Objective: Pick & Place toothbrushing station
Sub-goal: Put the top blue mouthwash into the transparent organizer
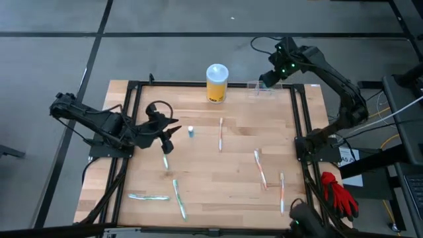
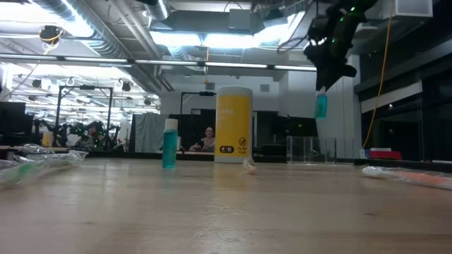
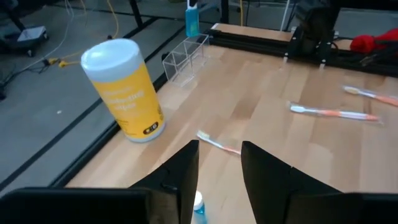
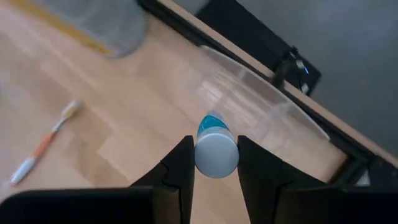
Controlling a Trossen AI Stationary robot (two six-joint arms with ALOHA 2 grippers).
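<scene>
The toothbrushing station, a low clear plastic holder, rests on its base at the table's far edge, right of the yellow canister. My right gripper is above it, shut on a small blue bottle with a white cap. A second small blue bottle stands upright on the table at mid-left. My left gripper hovers just left of it and higher, open, with nothing between its fingertips; the bottle's cap shows low between the fingers. My right gripper pinches the bottle's white cap end between its two fingers, which come from above and slant steeply down. The bottle hangs upright below the fingers, cap up, clear of the table and above the clear holder.
Several toothbrushes lie flat on the wood: one at the middle, two at the near right, one under my left gripper, two at the near left. A black frame runs along the table's edges.
</scene>
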